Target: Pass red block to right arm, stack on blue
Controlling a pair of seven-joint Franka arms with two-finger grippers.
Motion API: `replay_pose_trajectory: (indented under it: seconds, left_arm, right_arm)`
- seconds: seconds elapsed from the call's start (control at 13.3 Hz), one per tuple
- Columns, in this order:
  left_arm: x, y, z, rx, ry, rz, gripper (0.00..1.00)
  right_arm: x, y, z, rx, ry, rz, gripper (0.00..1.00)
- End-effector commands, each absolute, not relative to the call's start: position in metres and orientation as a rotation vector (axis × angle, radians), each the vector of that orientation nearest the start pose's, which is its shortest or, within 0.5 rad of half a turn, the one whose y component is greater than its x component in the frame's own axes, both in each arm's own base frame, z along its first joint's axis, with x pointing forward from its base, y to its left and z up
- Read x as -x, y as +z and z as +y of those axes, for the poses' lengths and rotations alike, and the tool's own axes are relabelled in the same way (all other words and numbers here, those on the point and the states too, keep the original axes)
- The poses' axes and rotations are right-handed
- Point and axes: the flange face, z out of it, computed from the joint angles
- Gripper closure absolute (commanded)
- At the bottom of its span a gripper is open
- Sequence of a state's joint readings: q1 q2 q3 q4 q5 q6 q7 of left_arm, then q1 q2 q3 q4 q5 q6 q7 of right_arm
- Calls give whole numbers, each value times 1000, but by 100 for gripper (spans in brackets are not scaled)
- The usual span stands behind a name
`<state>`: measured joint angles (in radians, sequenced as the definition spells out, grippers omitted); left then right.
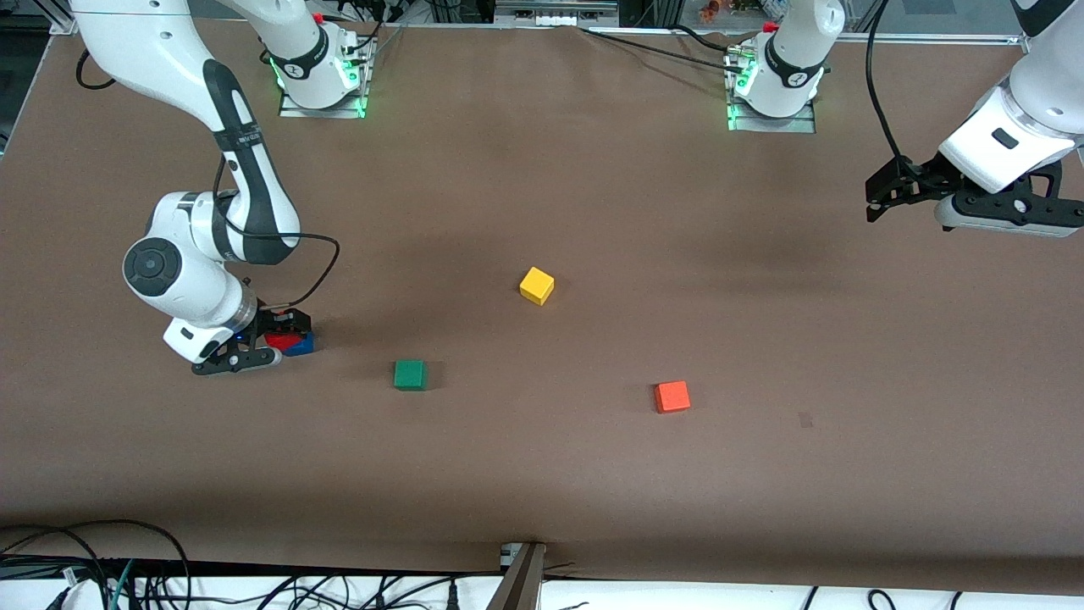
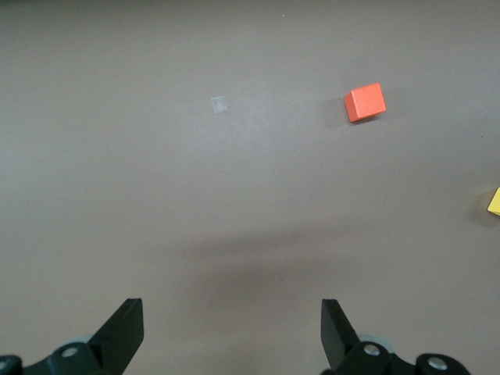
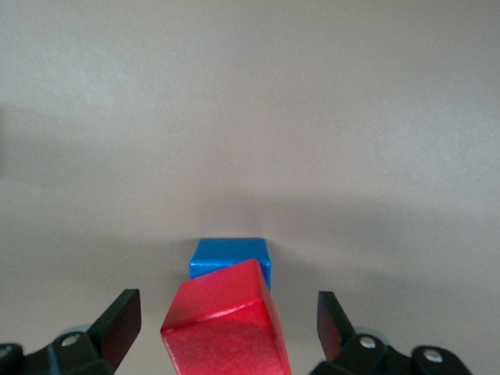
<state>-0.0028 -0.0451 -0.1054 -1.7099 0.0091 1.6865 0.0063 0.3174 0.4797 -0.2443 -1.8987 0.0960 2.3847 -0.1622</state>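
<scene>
A brown desk [image 1: 593, 474] carries five small coloured cubes, with two white robot arms reaching over it from their bases along the top edge of the front view.

The right claw [image 1: 284, 339] is low at the right arm's end of the desk, right down at the red block [image 3: 226, 324] and the blue block [image 3: 230, 258]. In the right wrist view the red block sits between the two black fingers [image 3: 117, 320], which are spread wide with a clear gap on each side, so neither finger touches it. The red block is tilted and turned askew, lying on top of the blue block and covering most of it; only a strip of blue shows past its edge. From the front view, red [image 1: 284, 341] and blue [image 1: 302, 344] show tight together under the claw, largely hidden by it.

The left claw [image 1: 881, 199] waits up in the air at the left arm's end of the desk, holding nothing. In the left wrist view its fingers [image 2: 125, 332] are wide apart over bare desk.

A green cube [image 1: 410, 374] lies nearest the stacked pair, toward the middle. A yellow cube [image 1: 536, 285] lies farther from the front camera. An orange-red cube [image 1: 671, 396] lies toward the left arm's end.
</scene>
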Motion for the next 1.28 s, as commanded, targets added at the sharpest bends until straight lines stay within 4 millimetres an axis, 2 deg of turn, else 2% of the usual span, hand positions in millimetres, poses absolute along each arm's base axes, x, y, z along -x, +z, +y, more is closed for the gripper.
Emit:
replay_pose_trajectory:
  seconds: [0.0, 0.15, 0.38, 0.53, 0.68, 0.9, 1.13, 1.21]
  left_arm:
    - [-548, 599, -60, 3093, -28, 167, 0]
    - [-548, 599, -60, 3093, -28, 167, 0]
    - [-548, 599, -60, 3093, -28, 169, 0]
    - [-548, 599, -60, 3093, -28, 167, 0]
    - [-548, 599, -60, 3093, -28, 167, 0]
    - [-548, 599, -60, 3093, -25, 167, 0]
    - [-548, 599, -60, 3093, -25, 169, 0]
    - [-548, 600, -60, 3093, -25, 169, 0]
  right_arm:
    - [-637, 273, 54, 3171, -46, -324, 0]
    - [-644, 290, 54, 3166, 2, -315, 0]
    - [-656, 330, 53, 3160, 122, -297, 0]
    - [-660, 366, 43, 3157, 193, -280, 0]
    - [-663, 411, 48, 3146, 253, -284, 0]
    - [-657, 476, 48, 3133, 332, -269, 0]
    - [-647, 509, 50, 3130, 417, -256, 0]
    - [-642, 525, 52, 3138, 386, -237, 0]
